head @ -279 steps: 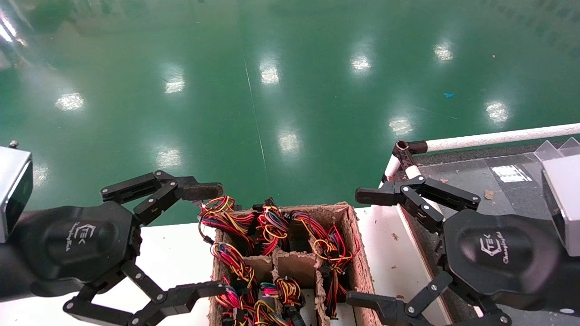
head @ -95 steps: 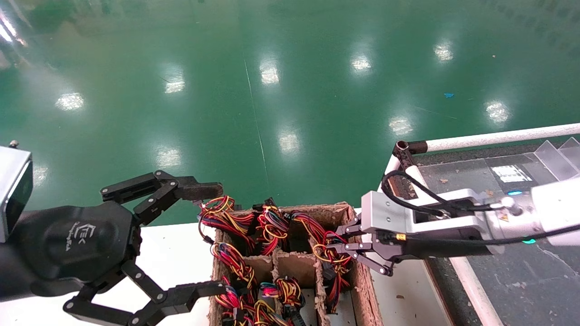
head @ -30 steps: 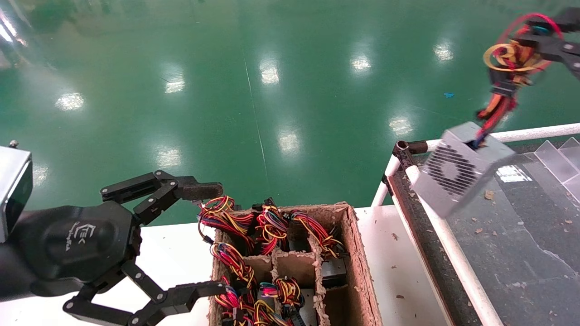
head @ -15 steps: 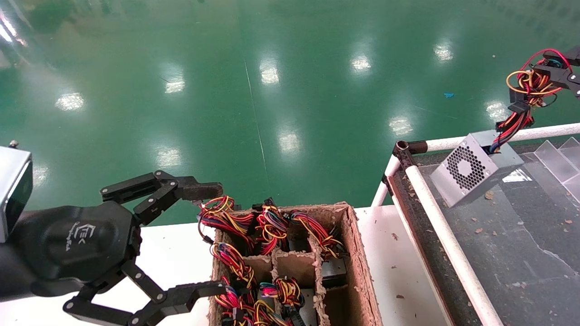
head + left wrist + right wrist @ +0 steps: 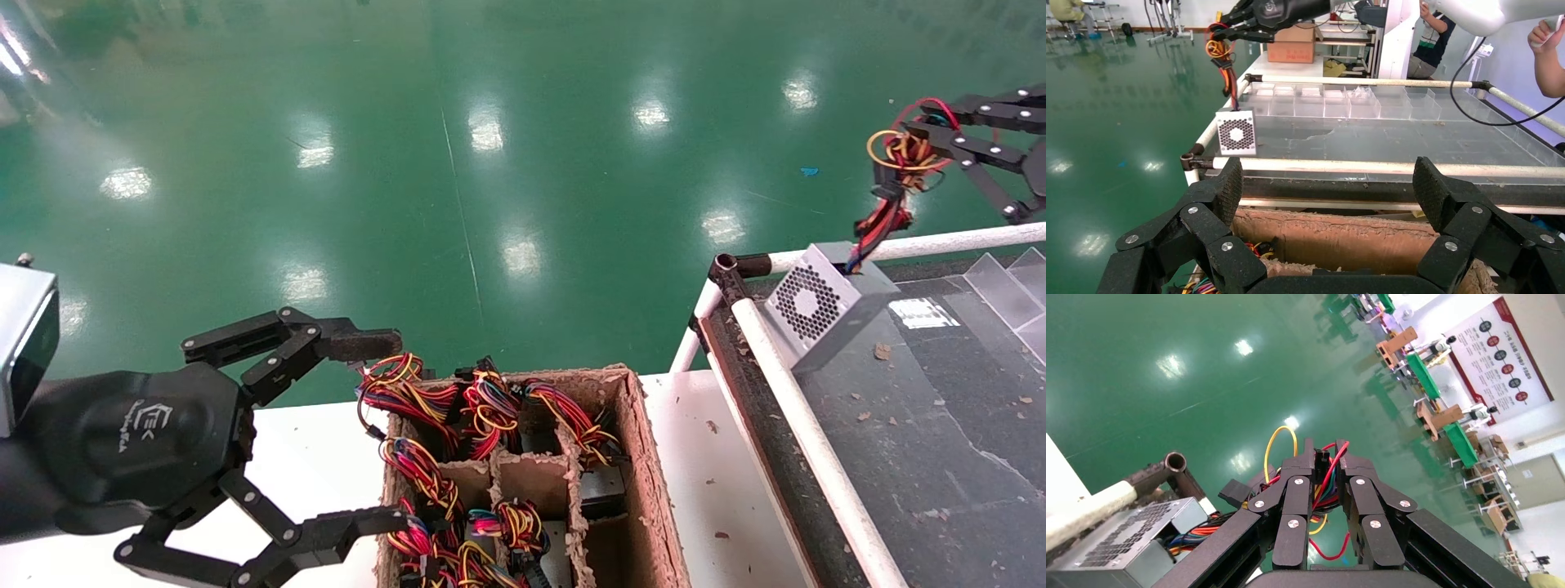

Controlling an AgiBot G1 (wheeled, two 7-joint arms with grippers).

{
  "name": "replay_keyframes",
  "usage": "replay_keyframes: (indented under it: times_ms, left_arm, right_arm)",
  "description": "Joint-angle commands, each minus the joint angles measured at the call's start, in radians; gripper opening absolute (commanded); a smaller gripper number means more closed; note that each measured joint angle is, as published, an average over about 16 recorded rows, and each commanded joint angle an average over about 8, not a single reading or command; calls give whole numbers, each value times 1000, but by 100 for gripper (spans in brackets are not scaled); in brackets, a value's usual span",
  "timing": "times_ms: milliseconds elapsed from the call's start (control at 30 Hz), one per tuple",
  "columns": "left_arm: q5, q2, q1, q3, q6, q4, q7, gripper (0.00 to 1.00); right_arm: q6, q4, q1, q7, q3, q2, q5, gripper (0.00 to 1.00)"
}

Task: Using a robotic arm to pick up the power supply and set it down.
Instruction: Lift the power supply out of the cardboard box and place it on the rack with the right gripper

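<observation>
While the right tool (image 5: 915,135) sits at the upper right of the head view, its two long fingers are pinched tight on the wire bundle (image 5: 895,159), and the right wrist view confirms it: red, yellow and black leads squeezed between the closed fingertips (image 5: 1300,468). From that bundle the power supply (image 5: 821,302) dangles down to the dark table (image 5: 940,425) at right, tilted, its honeycomb vent face turned toward the camera; its lower corner looks to be on the table just beside the white rail (image 5: 805,441), though real contact is hard to judge. Over at lower left, the left tool (image 5: 359,433) is parked beside the brown divided carton (image 5: 645,474), fingers spread wide, holding nothing. White lettering shows on its black body, a logo reading roughly "TEK" with a script line beneath that can't be made out. A small white label (image 5: 922,312) lies on the table past the supply; its print is unreadable. Carton compartments are stuffed with more coloured wires (image 5: 490,408), and the bottom edge of the frame cuts the carton off. Most of the right arm runs out of frame at the right edge.
</observation>
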Motion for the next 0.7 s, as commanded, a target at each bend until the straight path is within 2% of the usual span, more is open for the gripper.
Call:
replay_keyframes:
  times_ms: [33, 467, 700]
  left_arm:
    - [0, 0, 0, 0, 0, 0, 0, 100]
    - [0, 0, 0, 0, 0, 0, 0, 100]
    - [0, 0, 0, 0, 0, 0, 0, 100]
  right_arm:
    - [-8, -28, 35, -5, -16, -21, -18, 0]
    - [-51, -125, 134, -23, -69, -105, -63, 0]
    - [-61, -137, 138, -28, -69, -119, -51, 88]
